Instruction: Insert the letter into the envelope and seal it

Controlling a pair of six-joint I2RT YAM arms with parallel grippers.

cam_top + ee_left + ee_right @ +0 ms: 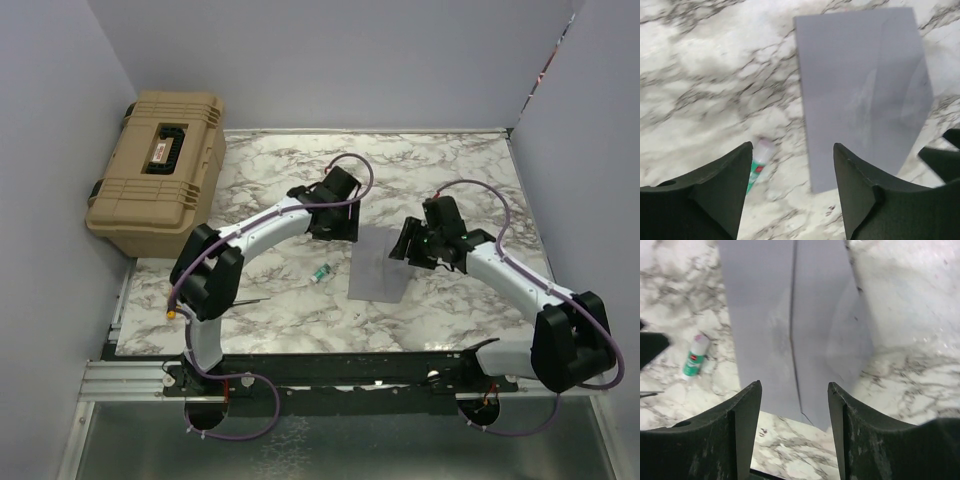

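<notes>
Marble desk (450, 170): under everything. Tan case (155, 170): far off to the left of the left jaws, no part in the job. Left arm (270, 220) and right arm (500, 270): reaching in from both sides toward the middle.

Envelope (380, 262): flat on the desk between the two pairs of jaws, long axis running from near to far, a little slanted. Seen from the left jaws: ahead and to the right, with its near left corner and the glue stick's end in the gap. Seen from the right jaws: straight ahead, near edge reaching into the gap, a crease line almost centred there. Both pairs clearly parted, holding nothing. Right arm probably better lined up for the next grasp or press.

Letter: not visible in any view; maybe inside already, cannot tell.

Small glue stick (320, 273): on the desk left of the envelope, just ahead of the left jaws.
</notes>
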